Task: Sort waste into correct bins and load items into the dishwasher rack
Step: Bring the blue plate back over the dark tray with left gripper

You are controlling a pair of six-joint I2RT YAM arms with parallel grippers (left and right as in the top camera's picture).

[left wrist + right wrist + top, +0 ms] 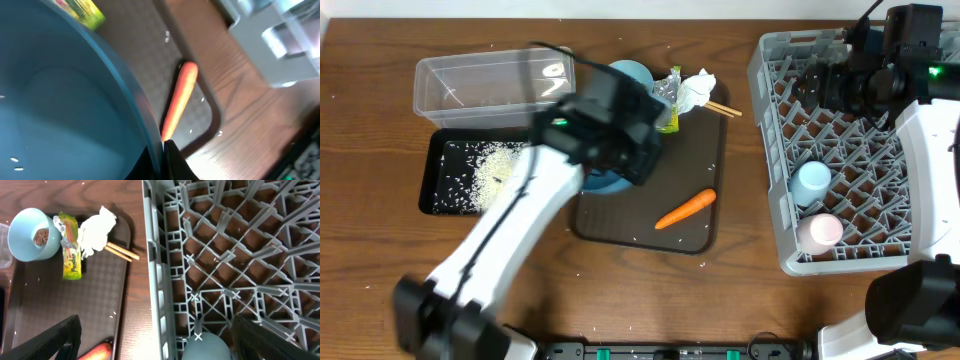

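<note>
My left gripper (625, 160) is shut on the rim of the large blue bowl (603, 183) over the brown serving tray; the left wrist view shows the jaws (162, 152) pinching the rim of the bowl (60, 110), which looks empty. The orange carrot (685, 208) lies on the tray. The small light-blue bowl (27, 245) holds the brown food lump (42, 236), beside the foil wrapper (70, 250), the tissue (95, 230) and the chopsticks (122, 252). My right gripper (160, 340) is open above the left edge of the dishwasher rack (850, 120).
The clear tub (490, 85) stands at the back left, and the black tray (440, 180) in front of it holds rice grains (500, 165). The rack holds a light-blue cup (812, 182) and a white-pink cup (820, 232). The brown serving tray (705, 160) lies mid-table.
</note>
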